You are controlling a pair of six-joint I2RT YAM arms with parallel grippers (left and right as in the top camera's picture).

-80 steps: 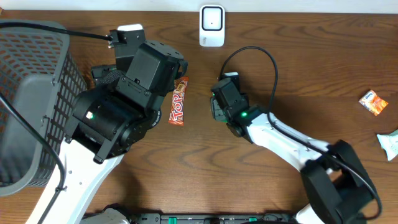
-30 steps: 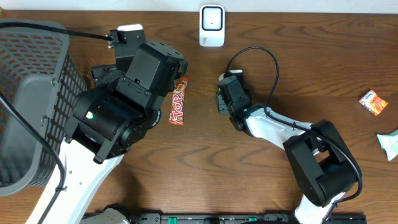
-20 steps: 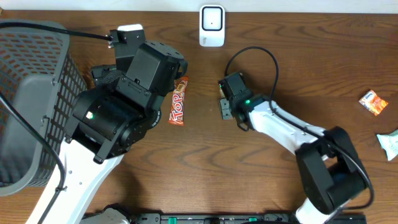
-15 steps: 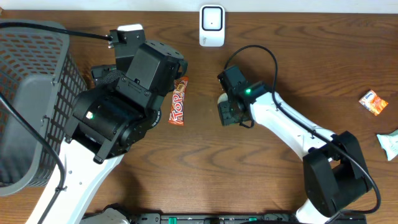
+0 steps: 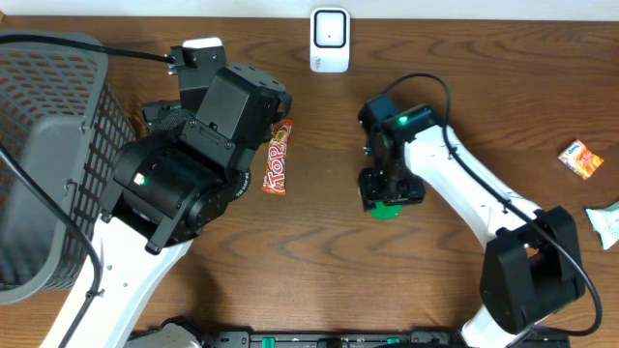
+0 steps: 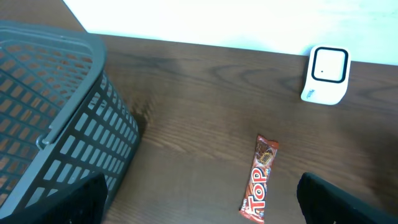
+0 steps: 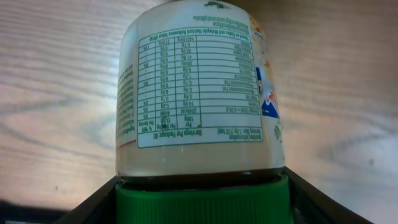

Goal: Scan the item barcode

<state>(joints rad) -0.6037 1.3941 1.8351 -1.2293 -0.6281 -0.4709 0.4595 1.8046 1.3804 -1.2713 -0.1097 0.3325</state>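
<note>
Soft, even light; wall (image 6: 205,22) blows out white, basket (image 6: 56,112) casts a faint shadow; bottle (image 7: 199,93) label sharp, table (image 7: 56,74) pale.

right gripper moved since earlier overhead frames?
Yes. The right gripper, gripping the bottle, shifted right and toward the near edge, away from the Top bar.

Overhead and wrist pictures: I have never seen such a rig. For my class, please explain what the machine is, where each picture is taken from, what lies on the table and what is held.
Two robot arms work at a wooden table. One picture looks down from above; the other two come from a camera on each wrist. On the table are a grey basket, a Top candy bar, a white scanner and two packets. The left gripper is open and empty. The right gripper holds a green-capped bottle.
</note>
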